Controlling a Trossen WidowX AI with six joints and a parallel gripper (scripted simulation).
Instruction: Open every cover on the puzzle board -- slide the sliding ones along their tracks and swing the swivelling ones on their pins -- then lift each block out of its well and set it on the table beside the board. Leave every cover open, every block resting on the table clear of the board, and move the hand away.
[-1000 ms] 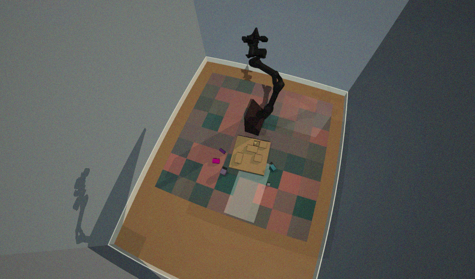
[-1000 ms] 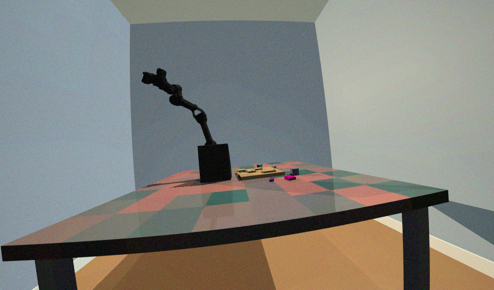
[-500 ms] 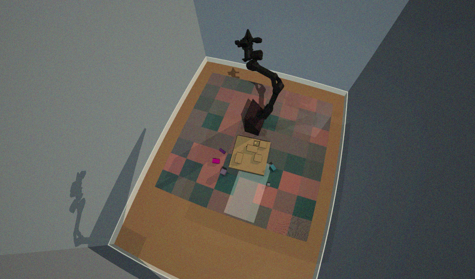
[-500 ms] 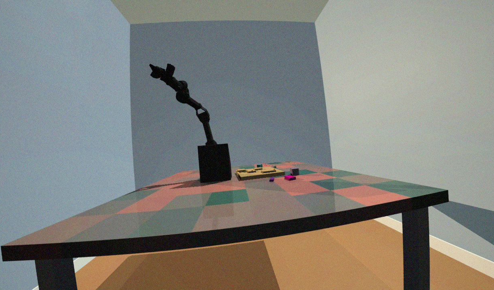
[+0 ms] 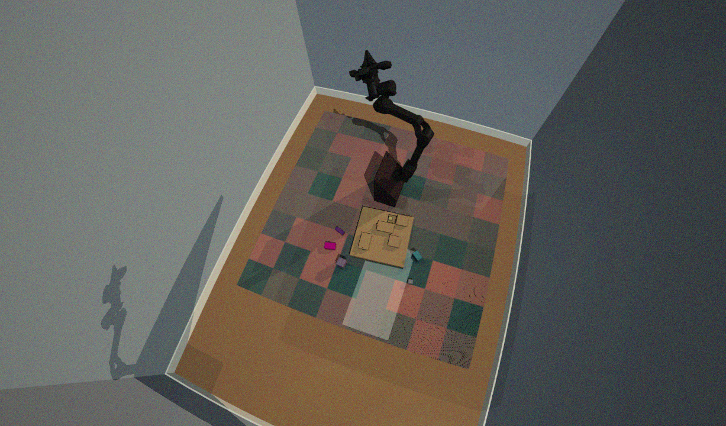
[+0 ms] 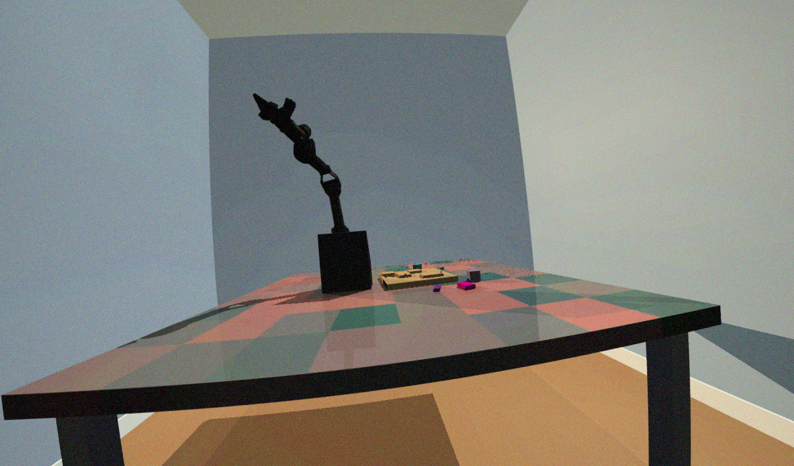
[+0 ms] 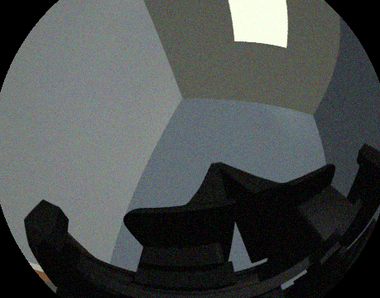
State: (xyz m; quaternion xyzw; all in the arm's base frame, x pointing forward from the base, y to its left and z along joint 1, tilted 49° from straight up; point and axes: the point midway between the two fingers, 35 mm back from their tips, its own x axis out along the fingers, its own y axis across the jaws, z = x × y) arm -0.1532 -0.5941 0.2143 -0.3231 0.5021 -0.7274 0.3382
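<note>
The black gripper (image 5: 367, 52) (image 6: 254, 94) (image 7: 218, 164) is shut and empty, raised high and far from the board. The tan puzzle board (image 5: 378, 256) (image 6: 413, 283) lies flat with several tan covers, among them a cover (image 5: 384, 226) near the middle and another cover (image 5: 364, 241) at lower left. A small square opening shows near its top edge; its inside is too small to read. Off the board lie a purple block (image 5: 339, 230) (image 6: 436, 288), a magenta block (image 5: 329, 245) (image 6: 466, 285), a mauve block (image 5: 341, 262) (image 6: 474, 276), a teal block (image 5: 416, 255) and a small grey block (image 5: 410, 281).
The arm's dark box-shaped base (image 5: 387, 182) (image 6: 345, 263) stands beside the board's upper edge. The patchwork table (image 5: 324, 185) (image 6: 367, 317) has a dark edge. A pale bright patch lies across the table below the board in the top view. Walls surround the table.
</note>
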